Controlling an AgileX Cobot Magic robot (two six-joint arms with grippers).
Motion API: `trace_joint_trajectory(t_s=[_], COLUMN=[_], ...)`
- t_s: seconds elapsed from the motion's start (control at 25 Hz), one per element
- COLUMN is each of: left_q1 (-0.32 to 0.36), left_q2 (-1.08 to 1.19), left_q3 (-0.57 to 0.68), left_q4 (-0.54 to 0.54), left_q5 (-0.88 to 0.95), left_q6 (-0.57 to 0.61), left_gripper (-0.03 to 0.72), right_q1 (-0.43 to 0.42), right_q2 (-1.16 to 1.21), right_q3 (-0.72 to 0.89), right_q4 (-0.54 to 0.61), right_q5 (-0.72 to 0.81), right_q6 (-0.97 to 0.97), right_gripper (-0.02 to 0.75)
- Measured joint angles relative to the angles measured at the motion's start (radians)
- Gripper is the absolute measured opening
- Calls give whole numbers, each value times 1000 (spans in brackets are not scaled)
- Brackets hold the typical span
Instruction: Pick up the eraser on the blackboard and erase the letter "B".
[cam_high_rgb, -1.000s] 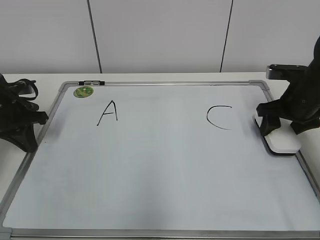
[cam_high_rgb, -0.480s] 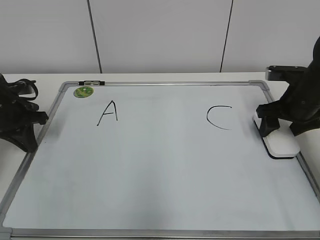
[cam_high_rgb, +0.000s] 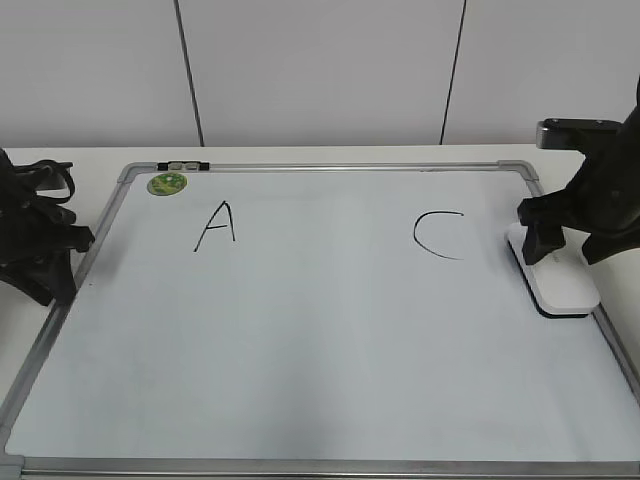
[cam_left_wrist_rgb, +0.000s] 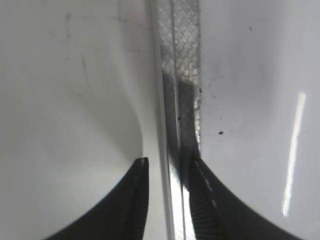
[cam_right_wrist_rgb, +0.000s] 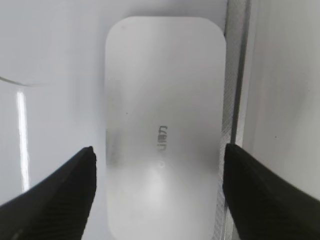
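Along the right edge of the blackboard lay the eraser, a white block with rounded corners. Its long side ran next to the silver frame, just beside it. One short end pointed to the back of the desk and the other to the front. Small grey print showed on its top.

The right gripper hung over the eraser. Its jaws stood wide apart, one on each long side, and did not touch the block. One jaw was above the white board, the other above the frame and the desk past it.

The middle of the board was bare white, with lots of room. A black "A" sat on the left and a black "C" on the right, near the eraser. A round green sticker sat at the back left corner.

The left gripper was at the left edge of the board. Its jaws were a little apart, one on each side of the frame strip, not pinching it.
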Motion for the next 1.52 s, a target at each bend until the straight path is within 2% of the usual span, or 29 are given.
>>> trace_joint_trajectory(t_s=[0.2,0.48,0.68,0.84,1.0,1.4,1.52], left_q1=[0,0,0,0,0,0,-12], left_q2=[-11,-155,-284,-404,-526,-871,-970], left_q3=[0,2,2,2,6,10,46], left_q4=[1,4,5,9,55,66,62], left_q5=[-4,15,73,149,233,261,262], left_q6=[2,4,4,4,-45,-107,-111], left_gripper=[309,344,405,416,417,417,417], right_q1=[0,0,0,0,0,0,0], right_q2=[-49,-185,-303,-404,-483,-700,-770], right_q3=[0,-30,-68,-72,-72,-72,-72], right_q4=[0,0,0,0,-2,-2,-2], right_q5=[18,103,206,272,332,471,490], right_q6=[0,0,-3,-3,-7,-27,-31], right_gripper=[603,595,595,594,593,592,592])
